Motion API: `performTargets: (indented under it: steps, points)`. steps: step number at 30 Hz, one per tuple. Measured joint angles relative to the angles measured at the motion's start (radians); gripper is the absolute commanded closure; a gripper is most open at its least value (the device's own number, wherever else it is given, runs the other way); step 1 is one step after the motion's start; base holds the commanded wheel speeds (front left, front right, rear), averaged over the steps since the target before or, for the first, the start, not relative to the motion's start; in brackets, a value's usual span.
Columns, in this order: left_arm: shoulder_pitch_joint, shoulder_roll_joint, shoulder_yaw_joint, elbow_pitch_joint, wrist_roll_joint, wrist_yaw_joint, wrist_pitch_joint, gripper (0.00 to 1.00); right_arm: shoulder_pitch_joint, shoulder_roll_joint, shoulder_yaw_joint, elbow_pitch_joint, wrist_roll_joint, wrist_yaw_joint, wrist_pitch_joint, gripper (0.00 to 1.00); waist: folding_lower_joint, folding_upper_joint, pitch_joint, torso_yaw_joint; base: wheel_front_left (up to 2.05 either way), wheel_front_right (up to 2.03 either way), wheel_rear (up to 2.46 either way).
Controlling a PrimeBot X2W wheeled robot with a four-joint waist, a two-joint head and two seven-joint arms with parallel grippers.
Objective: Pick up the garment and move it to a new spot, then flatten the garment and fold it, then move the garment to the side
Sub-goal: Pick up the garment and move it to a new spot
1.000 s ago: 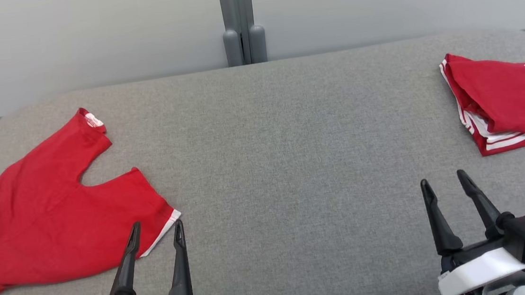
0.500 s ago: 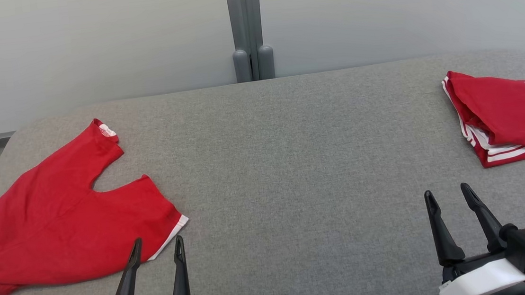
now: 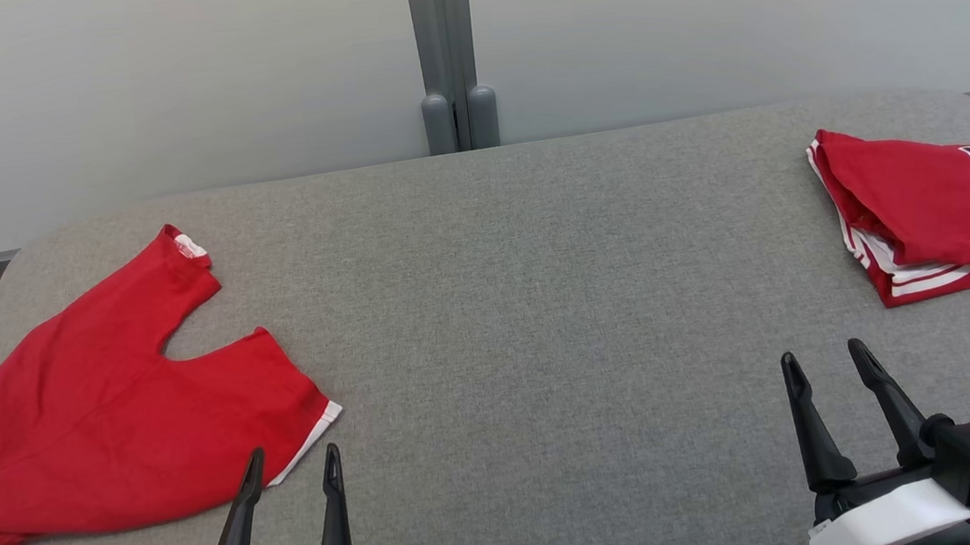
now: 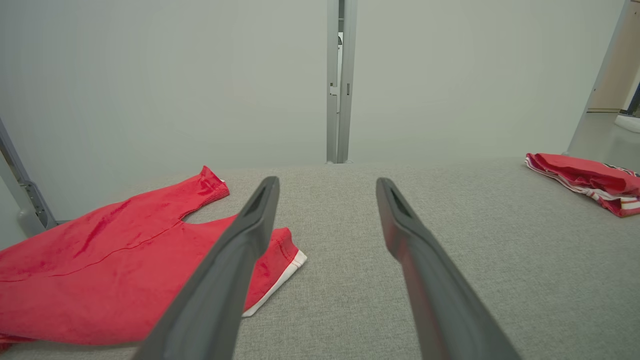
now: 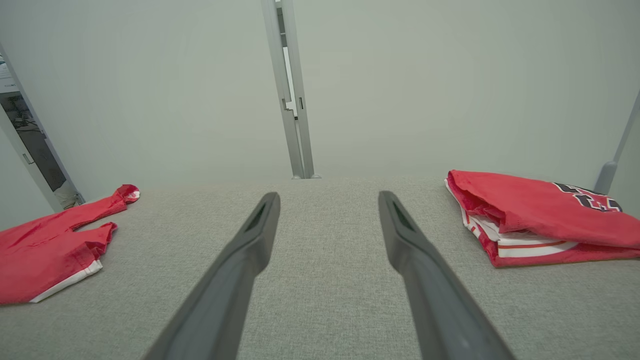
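A red garment (image 3: pixel 111 419) with a white hem lies spread and unfolded on the left of the grey fabric table (image 3: pixel 540 303). It also shows in the left wrist view (image 4: pixel 115 260) and the right wrist view (image 5: pixel 45 255). My left gripper (image 3: pixel 294 453) is open, just in front of the garment's white-edged corner, its left finger over the hem in the left wrist view (image 4: pixel 327 181). My right gripper (image 3: pixel 823 353) is open above bare table at the front right (image 5: pixel 328 195). Nothing is between either pair of fingers.
A folded red jersey (image 3: pixel 936 207) with white stripes and dark numerals lies at the table's far right edge, seen also in the wrist views (image 4: pixel 590 180) (image 5: pixel 530 210). A pale wall with a grey post (image 3: pixel 448 47) stands behind the table's rounded back edge.
The head view has shifted, so everything sits a little lower in the picture. My left gripper has drawn back slightly from the garment's hem. Both garments lie as before.
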State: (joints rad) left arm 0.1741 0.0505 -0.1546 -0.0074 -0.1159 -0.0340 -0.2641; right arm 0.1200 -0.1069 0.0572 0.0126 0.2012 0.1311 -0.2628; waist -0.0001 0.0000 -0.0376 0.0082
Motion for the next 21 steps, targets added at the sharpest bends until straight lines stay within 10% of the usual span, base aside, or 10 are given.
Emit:
performTargets:
  steps: [21]
  points:
    - [-0.001,0.000,0.012,0.015,0.015,-0.009,0.000,0.00,0.022,0.010,-0.003,0.001,0.007,0.000,0.000,0.00,0.0000,0.0000,-0.008,0.036,0.00,0.00,0.00]
